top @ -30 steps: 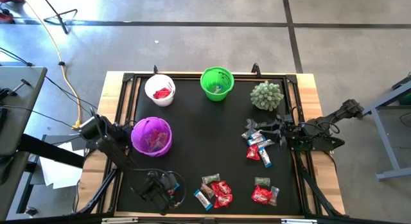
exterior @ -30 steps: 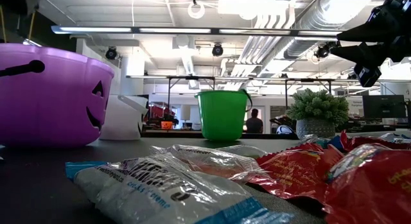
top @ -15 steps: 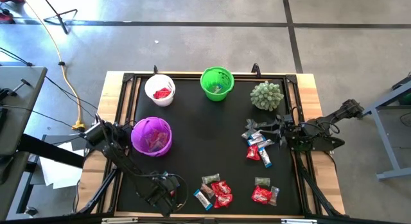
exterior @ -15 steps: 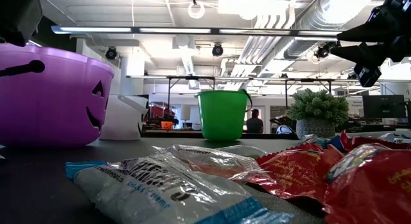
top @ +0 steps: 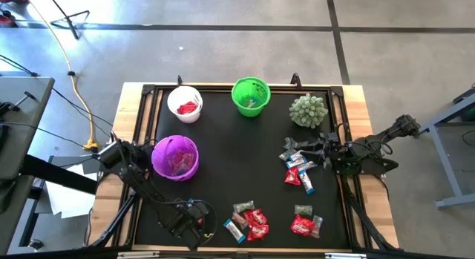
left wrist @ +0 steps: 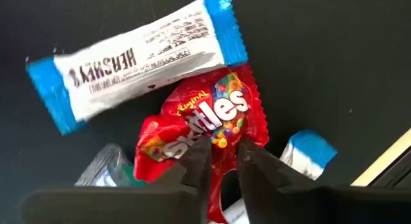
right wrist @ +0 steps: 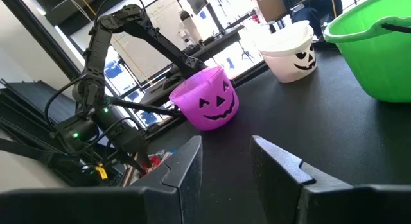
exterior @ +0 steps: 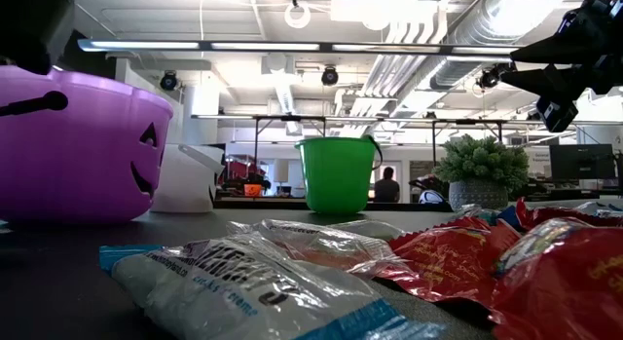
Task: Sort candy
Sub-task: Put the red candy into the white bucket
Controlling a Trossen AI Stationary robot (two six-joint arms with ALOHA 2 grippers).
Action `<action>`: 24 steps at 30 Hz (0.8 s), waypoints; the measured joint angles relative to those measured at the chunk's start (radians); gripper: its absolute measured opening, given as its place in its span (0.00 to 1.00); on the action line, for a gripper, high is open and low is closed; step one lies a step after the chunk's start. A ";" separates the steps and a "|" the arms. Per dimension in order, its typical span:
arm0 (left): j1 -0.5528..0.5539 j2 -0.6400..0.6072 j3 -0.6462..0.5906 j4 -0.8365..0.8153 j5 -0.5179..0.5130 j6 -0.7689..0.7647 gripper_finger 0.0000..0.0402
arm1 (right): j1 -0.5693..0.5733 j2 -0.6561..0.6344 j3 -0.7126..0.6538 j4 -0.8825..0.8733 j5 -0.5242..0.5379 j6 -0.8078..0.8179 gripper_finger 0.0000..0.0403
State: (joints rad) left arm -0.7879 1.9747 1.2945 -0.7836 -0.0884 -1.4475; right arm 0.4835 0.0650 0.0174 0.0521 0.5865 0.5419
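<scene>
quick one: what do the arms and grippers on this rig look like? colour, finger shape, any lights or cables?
Both arms are dark, near-black jointed links. The left gripper has two dark, flat fingers tapering to blunt tips; the right gripper has the same, with angular stepped edges. The left arm shows small green lights and thin dark cables along its links.

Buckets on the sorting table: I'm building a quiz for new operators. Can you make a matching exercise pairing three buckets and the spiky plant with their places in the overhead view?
Things:
1. white bucket
2. green bucket
3. purple bucket
4. spiky plant

Places:
A. far edge of the mat, near the middle
B. far right corner of the mat
C. left side of the mat, nearest the left arm
D. far left corner of the mat

Pairs: 1-D, 2-A, 3-C, 4-B
</scene>
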 joint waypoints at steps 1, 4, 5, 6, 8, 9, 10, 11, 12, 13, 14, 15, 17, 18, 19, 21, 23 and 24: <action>0.001 0.000 0.000 0.004 -0.004 0.000 0.11 | 0.000 0.000 0.000 0.000 0.000 0.000 0.31; 0.003 0.000 0.000 0.007 -0.010 -0.003 0.04 | 0.000 0.000 0.000 0.000 0.000 0.000 0.31; 0.004 -0.005 -0.001 0.009 -0.013 -0.011 0.02 | 0.000 0.000 0.000 0.000 0.000 0.000 0.31; 0.004 -0.009 -0.002 0.012 -0.022 -0.019 0.01 | 0.000 0.000 0.000 0.000 0.000 0.000 0.31; 0.006 -0.017 -0.004 0.019 -0.046 -0.037 0.01 | 0.000 0.000 0.000 0.000 0.001 0.000 0.31; 0.006 -0.023 -0.005 0.019 -0.061 -0.042 0.02 | 0.000 0.000 0.000 0.000 0.001 0.000 0.31; 0.006 -0.031 -0.006 0.018 -0.067 -0.044 0.02 | 0.000 0.000 0.000 0.000 0.004 0.000 0.31; 0.006 -0.040 -0.006 0.019 -0.069 -0.047 0.02 | 0.000 0.000 0.000 0.000 0.004 0.000 0.31; 0.007 -0.052 -0.006 0.022 -0.070 -0.056 0.02 | 0.000 0.000 0.000 0.000 0.004 0.000 0.31; 0.007 -0.063 -0.006 0.022 -0.073 -0.068 0.02 | 0.000 0.000 0.000 0.000 0.004 0.000 0.31; 0.006 -0.073 -0.006 0.026 -0.078 -0.082 0.01 | 0.000 0.000 0.000 0.000 0.003 0.000 0.31; 0.006 -0.084 -0.006 0.032 -0.087 -0.096 0.01 | 0.000 0.000 0.000 0.000 0.003 0.000 0.31; 0.006 -0.115 -0.006 0.034 -0.106 -0.122 0.00 | 0.000 0.000 0.000 0.000 0.003 0.000 0.31; 0.006 -0.132 -0.005 0.034 -0.113 -0.131 0.00 | 0.000 0.000 0.000 0.000 0.003 0.000 0.31; 0.006 -0.151 -0.005 0.036 -0.122 -0.140 0.00 | 0.000 0.000 0.000 0.000 0.003 0.000 0.31; 0.006 -0.190 -0.004 0.035 -0.139 -0.149 0.01 | 0.000 0.000 0.000 0.000 0.003 0.000 0.31; 0.005 -0.237 -0.004 0.033 -0.173 -0.149 0.01 | 0.000 0.000 0.000 0.000 0.003 0.000 0.31; 0.005 -0.261 -0.003 0.030 -0.198 -0.149 0.01 | 0.000 0.000 0.000 0.000 0.003 0.000 0.31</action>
State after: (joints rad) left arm -0.7826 1.7136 1.2911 -0.7534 -0.2860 -1.5963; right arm 0.4832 0.0650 0.0176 0.0521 0.5892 0.5419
